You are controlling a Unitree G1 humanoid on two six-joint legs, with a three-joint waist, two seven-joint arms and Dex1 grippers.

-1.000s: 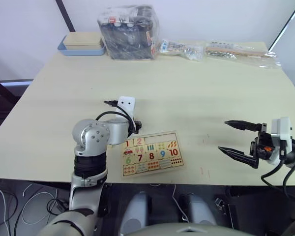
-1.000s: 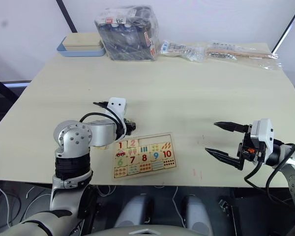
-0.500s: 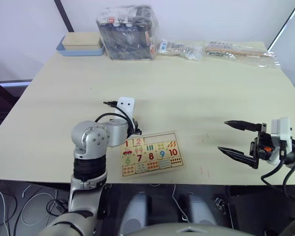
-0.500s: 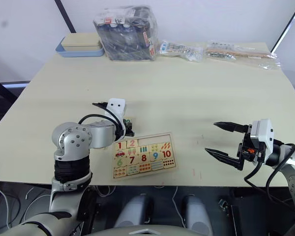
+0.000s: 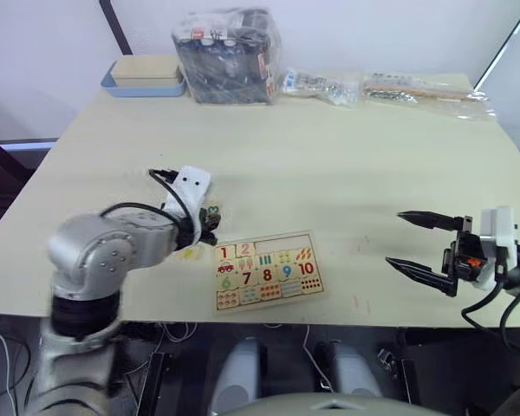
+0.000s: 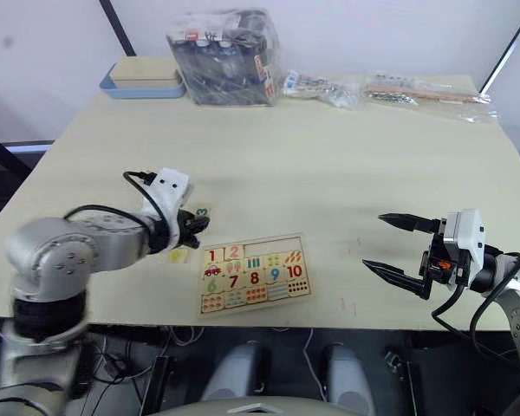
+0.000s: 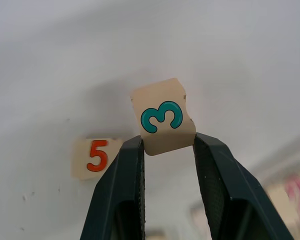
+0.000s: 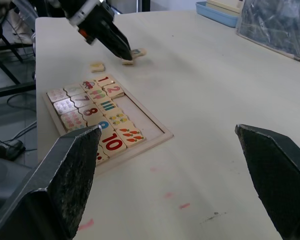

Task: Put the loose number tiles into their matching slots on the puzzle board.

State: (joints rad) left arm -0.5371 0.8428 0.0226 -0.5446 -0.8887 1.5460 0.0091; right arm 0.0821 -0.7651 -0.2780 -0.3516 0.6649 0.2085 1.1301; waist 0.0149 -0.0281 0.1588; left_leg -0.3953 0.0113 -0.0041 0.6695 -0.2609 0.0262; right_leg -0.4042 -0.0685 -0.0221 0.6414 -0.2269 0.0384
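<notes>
I've got the left gripper (image 7: 167,145) pinching the 3 tile (image 7: 162,123) just off the board's (image 5: 266,269) left — 1 and 2 sit in, so 3's next. The 5 tile (image 7: 94,157) waits beside. Right gripper (image 5: 426,248) idles spread — well clear.

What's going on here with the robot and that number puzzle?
The left gripper has its fingers pinching the 3 tile above the table, left of the puzzle board. The 5 tile lies nearby. Tiles 1 and 2 sit in the board's top row. The right gripper hangs open, off to the right.
</notes>
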